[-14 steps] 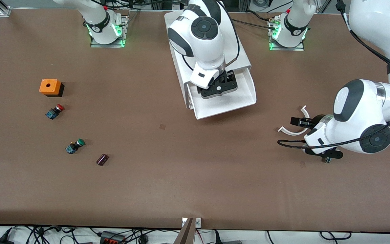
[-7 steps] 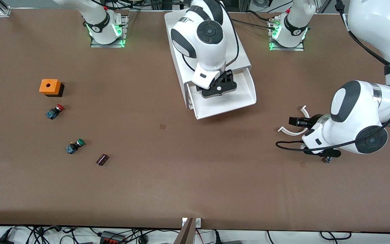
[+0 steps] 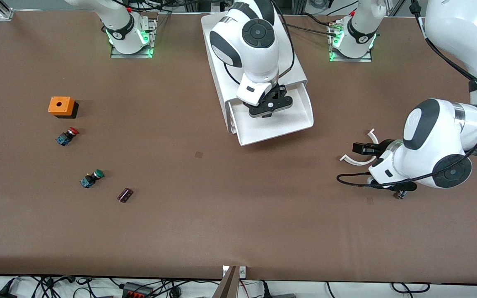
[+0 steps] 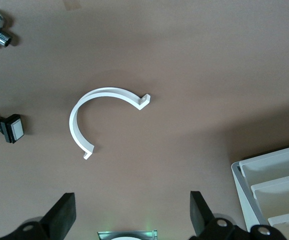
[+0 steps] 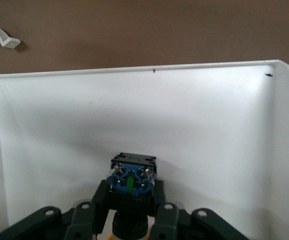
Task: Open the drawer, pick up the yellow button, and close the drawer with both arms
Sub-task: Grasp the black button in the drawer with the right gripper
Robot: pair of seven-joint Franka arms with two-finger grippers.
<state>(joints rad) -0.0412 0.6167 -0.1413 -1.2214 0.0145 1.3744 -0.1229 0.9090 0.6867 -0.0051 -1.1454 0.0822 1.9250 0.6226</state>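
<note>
The cabinet stands between the arms' bases, and its top drawer is pulled out toward the front camera. My right gripper is down inside the drawer. In the right wrist view the right gripper is shut on the button, dark body and blue terminal end up, a sliver of orange below. The front view hides the button under the hand. My left gripper hangs open and empty over the table at the left arm's end, its fingers wide apart.
A white curved strip lies under the left gripper, and a metal fitting beside that arm. At the right arm's end lie an orange box, a red-capped button, a green-capped button and a small dark part.
The right gripper has shut on the button inside the drawer, and its wrist has shifted a little toward the cabinet. The left arm has barely moved.
</note>
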